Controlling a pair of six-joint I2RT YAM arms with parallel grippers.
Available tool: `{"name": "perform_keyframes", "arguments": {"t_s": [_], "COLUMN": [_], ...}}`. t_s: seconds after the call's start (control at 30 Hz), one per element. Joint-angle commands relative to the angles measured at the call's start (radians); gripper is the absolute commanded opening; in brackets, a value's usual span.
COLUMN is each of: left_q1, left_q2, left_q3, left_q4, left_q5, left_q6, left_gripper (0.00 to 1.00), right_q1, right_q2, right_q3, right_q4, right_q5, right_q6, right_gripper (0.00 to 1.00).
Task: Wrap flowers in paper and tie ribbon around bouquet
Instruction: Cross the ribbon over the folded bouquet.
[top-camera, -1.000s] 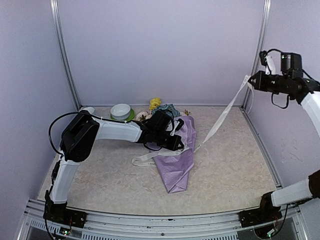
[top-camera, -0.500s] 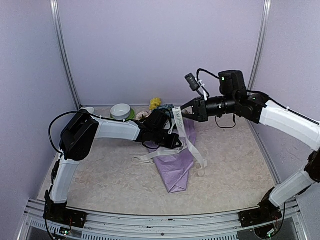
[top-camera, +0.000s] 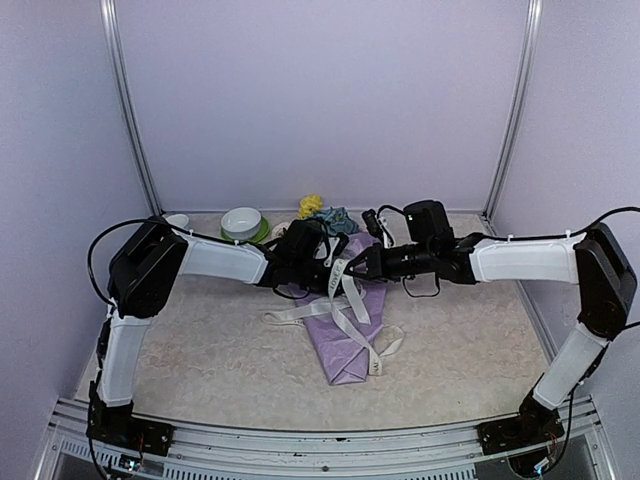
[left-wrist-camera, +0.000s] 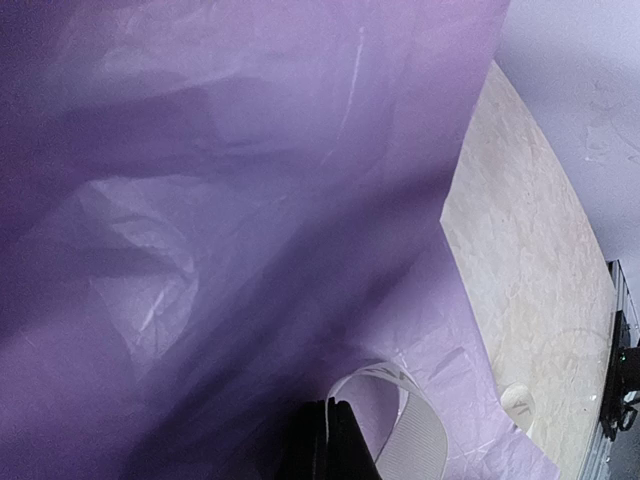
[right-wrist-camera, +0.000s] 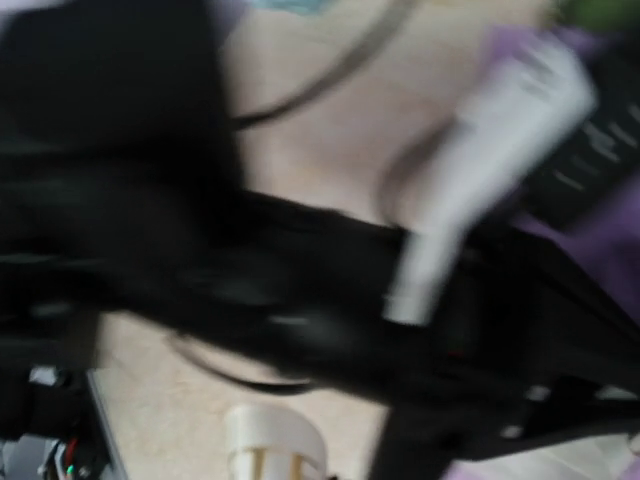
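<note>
The bouquet lies mid-table as a cone of lilac paper, with yellow and blue flowers at its far end. My left gripper hovers over the cone's upper part. In the left wrist view it is shut on the cream ribbon, which loops beside the paper. My right gripper meets it from the right, shut on the ribbon. The ribbon hangs slack down over the cone. The right wrist view is blurred and shows a ribbon loop.
A white bowl on a green saucer stands at the back left. More ribbon trails on the table left of the cone and curls at its right side. Metal posts and lilac walls enclose the table.
My right arm has swung down and left from high at the far right to the bouquet, carrying the ribbon. The ribbon was taut and now drapes slack. The left gripper barely shifted.
</note>
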Motion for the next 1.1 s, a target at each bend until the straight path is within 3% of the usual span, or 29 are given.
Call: {"name": "perform_keyframes", "arguments": {"t_s": [0.0, 0.37, 0.5, 0.6, 0.67, 0.77, 0.83, 1.03, 1.07], "left_q1": [0.005, 0.064, 0.040, -0.025, -0.086, -0.189, -0.248, -0.269, -0.257], "left_q2": [-0.056, -0.301, -0.425, -0.505, -0.531, -0.545, -0.542, -0.350, -0.321], "left_q3": [-0.022, -0.221, -0.296, -0.288, -0.253, -0.196, -0.161, 0.104, 0.132], "left_q4": [0.062, 0.031, 0.023, -0.043, -0.095, -0.128, -0.102, -0.141, -0.142], "left_q5": [-0.002, -0.250, -0.271, -0.302, -0.248, -0.012, 0.062, -0.013, -0.043], "left_q6": [-0.026, -0.081, -0.013, 0.143, 0.264, 0.417, 0.481, 0.532, 0.518], "left_gripper": [0.00, 0.00, 0.00, 0.00, 0.00, 0.00, 0.00, 0.00, 0.00], "right_q1": [-0.016, -0.097, -0.119, -0.120, -0.120, -0.119, -0.116, -0.116, -0.118], "right_q2": [0.101, 0.233, 0.343, 0.425, 0.455, 0.476, 0.473, 0.415, 0.402], "right_q3": [-0.010, 0.042, 0.182, 0.317, 0.368, 0.410, 0.420, 0.385, 0.369], "right_q4": [0.044, 0.001, -0.109, -0.189, -0.208, -0.199, -0.197, -0.210, -0.206], "right_q5": [0.056, 0.073, 0.053, 0.061, 0.037, -0.056, -0.110, -0.155, -0.154], "right_q6": [0.081, 0.076, 0.011, -0.043, -0.070, -0.130, -0.170, -0.239, -0.242], "right_gripper": [0.00, 0.00, 0.00, 0.00, 0.00, 0.00, 0.00, 0.37, 0.39]}}
